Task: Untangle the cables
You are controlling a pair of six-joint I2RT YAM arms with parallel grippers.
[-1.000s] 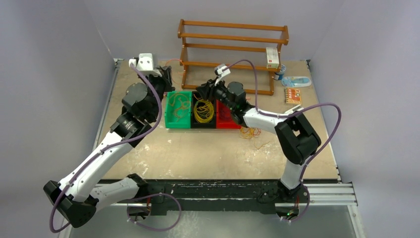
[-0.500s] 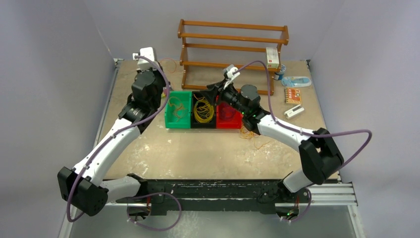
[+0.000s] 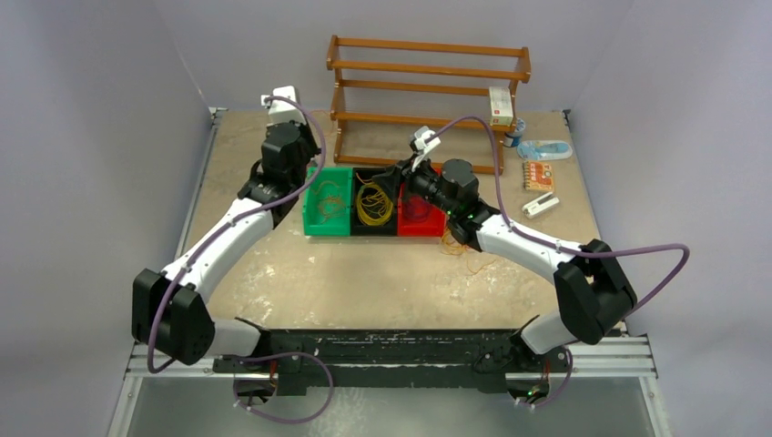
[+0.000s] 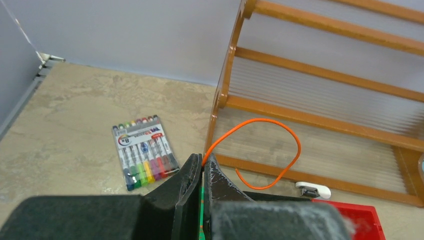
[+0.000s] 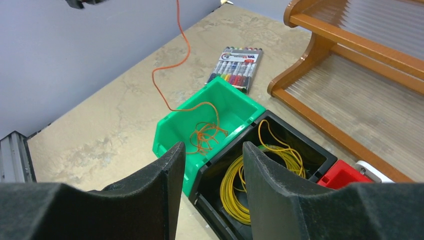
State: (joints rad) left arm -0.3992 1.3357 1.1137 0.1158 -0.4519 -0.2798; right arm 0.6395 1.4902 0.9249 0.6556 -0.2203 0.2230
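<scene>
My left gripper (image 4: 204, 162) is shut on one thin orange cable (image 4: 280, 125), which loops up in front of the shelf. In the right wrist view that orange strand (image 5: 179, 30) hangs down into the green bin (image 5: 165, 132), where an orange bunch (image 5: 205, 134) lies. Yellow cables (image 5: 235, 185) are coiled in the black bin (image 5: 310, 145). My right gripper (image 5: 212, 170) is open and empty above the black bin. In the top view the left gripper (image 3: 308, 150) is behind the green bin (image 3: 314, 223), and a loose tangle of cables (image 3: 460, 246) lies right of the red bin (image 3: 421, 229).
A wooden shelf (image 3: 428, 82) stands right behind the bins, with a small box (image 3: 501, 105) on it. A marker pack (image 4: 144, 150) lies left of the shelf. A white plug (image 4: 312, 190) lies by the red bin. Small items (image 3: 542, 173) sit at the back right.
The left arm has come down, its gripper turning with the orange cable. The right arm has extended and its elbow has swung right.
</scene>
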